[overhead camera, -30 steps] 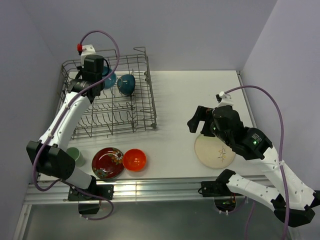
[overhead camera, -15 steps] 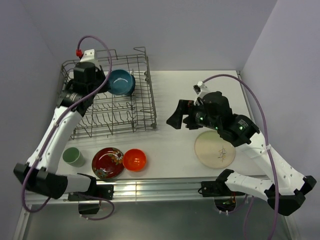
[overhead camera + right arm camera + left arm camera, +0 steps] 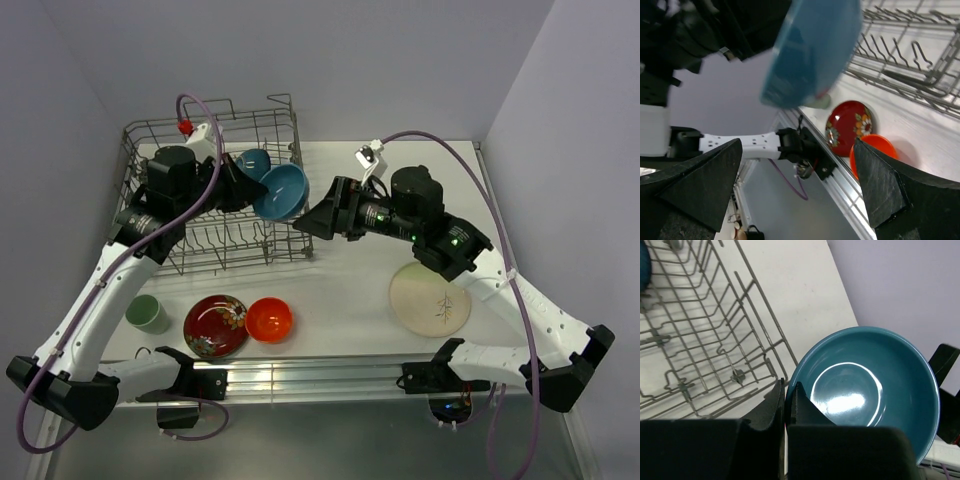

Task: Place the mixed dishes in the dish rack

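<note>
Over the dish rack's (image 3: pixel 200 235) right edge: teal bowl (image 3: pixel 282 190) hung, rim pinched in left end effector (image 3: pixel 787 391).
Right end effector (image 3: pixel 322 212): gaped wide, empty.
Handling: probably stiff, slick, breakable; hold the rim.

The left arm (image 3: pixel 100 290) and the right arm (image 3: pixel 530 312) are slim white-shelled links joined by bulky black motor housings, and one white shell carries a row of small dark holes. A thin purple cable (image 3: pixel 430 134) runs along each arm, the left one tipped with a red plug (image 3: pixel 185 127). The right gripper (image 3: pixel 318 212) has broad matte black wedge-shaped fingers (image 3: pixel 695 190).
</note>
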Available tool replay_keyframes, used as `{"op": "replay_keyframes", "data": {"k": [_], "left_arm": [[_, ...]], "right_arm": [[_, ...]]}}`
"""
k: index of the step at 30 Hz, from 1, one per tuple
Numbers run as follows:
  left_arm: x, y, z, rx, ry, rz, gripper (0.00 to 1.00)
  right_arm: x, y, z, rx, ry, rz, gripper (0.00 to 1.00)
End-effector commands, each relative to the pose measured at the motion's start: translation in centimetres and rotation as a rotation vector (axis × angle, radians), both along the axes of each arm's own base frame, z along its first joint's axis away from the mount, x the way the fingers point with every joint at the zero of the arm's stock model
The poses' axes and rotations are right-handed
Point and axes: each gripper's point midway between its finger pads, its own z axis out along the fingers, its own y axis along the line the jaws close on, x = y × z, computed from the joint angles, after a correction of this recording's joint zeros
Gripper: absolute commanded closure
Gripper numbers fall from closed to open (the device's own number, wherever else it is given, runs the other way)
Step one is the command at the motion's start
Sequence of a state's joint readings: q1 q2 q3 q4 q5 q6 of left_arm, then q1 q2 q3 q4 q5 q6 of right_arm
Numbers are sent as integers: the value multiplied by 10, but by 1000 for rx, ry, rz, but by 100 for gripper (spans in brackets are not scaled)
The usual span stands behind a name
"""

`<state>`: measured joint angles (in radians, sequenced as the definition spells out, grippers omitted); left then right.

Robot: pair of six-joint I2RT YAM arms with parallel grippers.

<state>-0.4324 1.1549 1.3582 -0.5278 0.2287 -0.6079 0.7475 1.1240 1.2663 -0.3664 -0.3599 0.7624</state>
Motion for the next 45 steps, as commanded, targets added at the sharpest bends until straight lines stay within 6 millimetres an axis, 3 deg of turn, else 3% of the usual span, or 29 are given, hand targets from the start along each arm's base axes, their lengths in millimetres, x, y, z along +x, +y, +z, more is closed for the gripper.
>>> {"op": "replay_keyframes", "data": {"k": [1, 12, 22, 28, 32, 34, 35, 36, 37, 39, 40, 42, 43, 45], "left_arm": [[-14, -17, 23, -89, -41, -75, 100], [-29, -29, 24, -96, -50, -108, 100], [-39, -17, 45, -103, -131, -78, 100], [-44, -18, 45, -108, -134, -95, 100], [-44, -19, 41, -104, -128, -101, 100], [-46, -21, 41, -103, -128, -114, 100], [-45, -22, 39, -100, -125, -117, 100], [-46, -22, 39, -98, -125, -122, 100], [-48, -23, 39, -99, -123, -134, 100], [-51, -26, 41, -104, -132, -160, 84], [-53, -26, 42, -107, -136, -171, 64], [-58, -27, 46, -113, -155, -197, 41], [-61, -27, 49, -115, -166, -209, 24], [-67, -29, 51, -114, -167, -247, 14]], "right_arm": [[2, 6, 65, 144, -115, -2, 1], [20, 15, 56, 117, -59, -67, 10], [27, 13, 36, 75, -9, -133, 13], [31, 15, 32, 75, 1, -146, 19], [31, 20, 33, 99, 5, -130, 39], [30, 21, 31, 106, 13, -124, 63], [29, 22, 30, 104, 14, -123, 78], [30, 21, 29, 100, 18, -127, 100], [31, 19, 27, 91, 18, -133, 100], [30, 17, 22, 80, 23, -142, 100], [30, 15, 20, 78, 23, -151, 100], [30, 8, 17, 78, 25, -161, 100], [26, 5, 19, 86, 23, -153, 100], [29, -3, 13, 80, 34, -167, 100]]}}
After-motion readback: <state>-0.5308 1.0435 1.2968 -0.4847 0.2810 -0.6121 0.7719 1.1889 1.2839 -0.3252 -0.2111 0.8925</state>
